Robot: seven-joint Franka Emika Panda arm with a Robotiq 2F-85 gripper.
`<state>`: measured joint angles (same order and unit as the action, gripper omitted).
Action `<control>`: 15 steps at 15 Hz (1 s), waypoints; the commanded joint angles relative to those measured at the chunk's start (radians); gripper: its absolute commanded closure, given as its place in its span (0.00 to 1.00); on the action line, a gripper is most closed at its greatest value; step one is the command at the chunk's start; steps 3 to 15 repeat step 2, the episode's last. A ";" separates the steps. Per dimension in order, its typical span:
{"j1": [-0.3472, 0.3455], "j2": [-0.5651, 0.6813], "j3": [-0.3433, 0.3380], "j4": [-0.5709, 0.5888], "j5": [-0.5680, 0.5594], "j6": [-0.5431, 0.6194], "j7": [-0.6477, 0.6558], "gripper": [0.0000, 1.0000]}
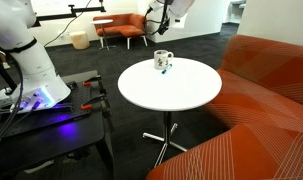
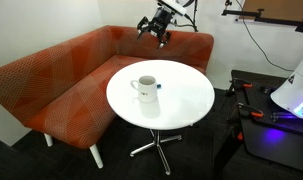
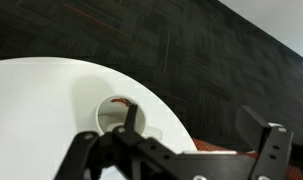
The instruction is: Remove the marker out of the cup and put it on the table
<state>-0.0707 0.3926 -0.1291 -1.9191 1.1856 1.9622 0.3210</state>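
- At the left edge of an exterior view, well away from the claw, the robot's white base stands on a dark low bench lit by a purple glow.
- The round white table sits below the claw on a chrome pedestal. Both exterior views show it.
- The white mug stands upright on the table, well below the claw and not touching it. Its handle and dark markings show in an exterior view. In the wrist view the mug is seen from above, partly hidden behind a claw finger.
- The blue-teal marker lies on the tabletop just beside the mug and outside it, far beneath the claw. It shows as a small blue speck in an exterior view.
- The claw hangs high above the table's far side with its fingers spread apart, and nothing is between them.
- An orange patterned sofa curves around the table, below and behind the claw.
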 commanded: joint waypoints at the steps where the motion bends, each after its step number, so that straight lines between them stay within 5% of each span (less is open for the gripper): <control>1: -0.010 0.000 0.009 0.000 -0.005 0.001 0.002 0.00; 15: -0.010 0.000 0.009 -0.001 -0.005 0.001 0.002 0.00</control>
